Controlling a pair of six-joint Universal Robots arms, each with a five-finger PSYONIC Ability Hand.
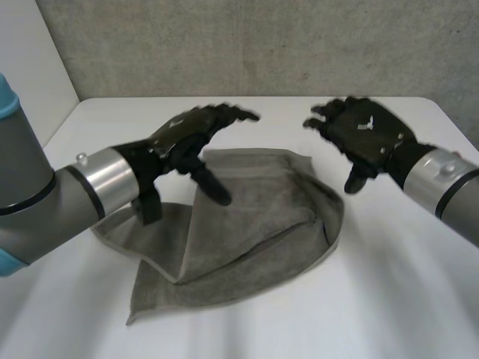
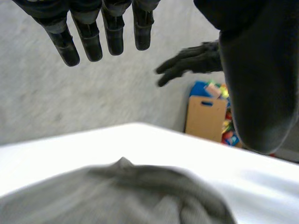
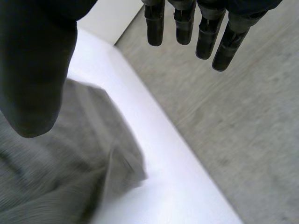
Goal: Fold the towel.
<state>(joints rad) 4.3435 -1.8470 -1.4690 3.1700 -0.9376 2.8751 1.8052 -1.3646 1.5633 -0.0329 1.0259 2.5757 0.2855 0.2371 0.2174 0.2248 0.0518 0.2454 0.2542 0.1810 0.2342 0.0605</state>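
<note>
the left hand point(image 1: 193, 138) hovers above the far left part of the towel point(image 1: 254, 224), fingers straight and a little spread, thumb pointing down toward the cloth, holding nothing. the right hand point(image 1: 365, 138) hangs in the air just past the towel's far right corner. its fingers are loosely extended and apart, its thumb droops, and it too is empty. neither hand touches the cloth.

the grey towel lies rumpled about the middle of the white table point(image 1: 404, 299), a little nearer its left edge. it is roughly doubled: an upper layer bulges and curves on the side toward the right edge, while a lower layer sticks out beneath it toward the left and near edges, the borders unmatched. past the table, in the left wrist view, a cardboard box point(image 2: 205, 116) stands beside some coloured things.

this looks like a gap between grasps: a first rough fold lies in place, with both hands clear of it, and the job seems well short of neat. the next move likely calls for both hands to drop onto the bulging layer, each pinching an edge or corner well apart, then drawing it flat and square over the layer below. limp cloth will sag and drag if gripped at one spot only.
</note>
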